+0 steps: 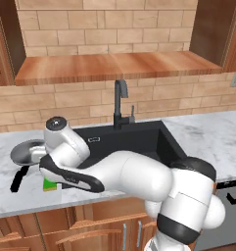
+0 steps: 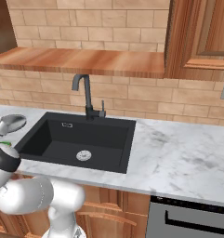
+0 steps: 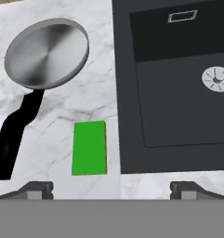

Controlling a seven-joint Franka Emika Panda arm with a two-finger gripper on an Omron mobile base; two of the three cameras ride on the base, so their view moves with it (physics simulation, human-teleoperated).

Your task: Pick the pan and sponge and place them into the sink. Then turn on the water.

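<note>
Gripper [image 3: 111, 188] hangs open and empty above the counter [image 3: 97, 95]. Below it, the green sponge [image 3: 89, 148] lies just beside the sink [image 3: 178, 111], with the pan [image 3: 46, 53] nearby. Closing off-centre could nudge the sponge aside or clip the sink's edge.

**Clearance around the sink's left rim**

Bare marble counter [image 3: 62, 116] is lying open between the pan [image 3: 46, 53] and the sponge [image 3: 89, 148], which are sitting apart. The pan's black handle [image 3: 13, 137] is crossing the strip left of the sponge. The sink [image 3: 178, 116] is gaping unobstructed just right of the sponge. The faucet [image 1: 120, 104] is standing upright behind the basin, blocking its back edge.
</note>
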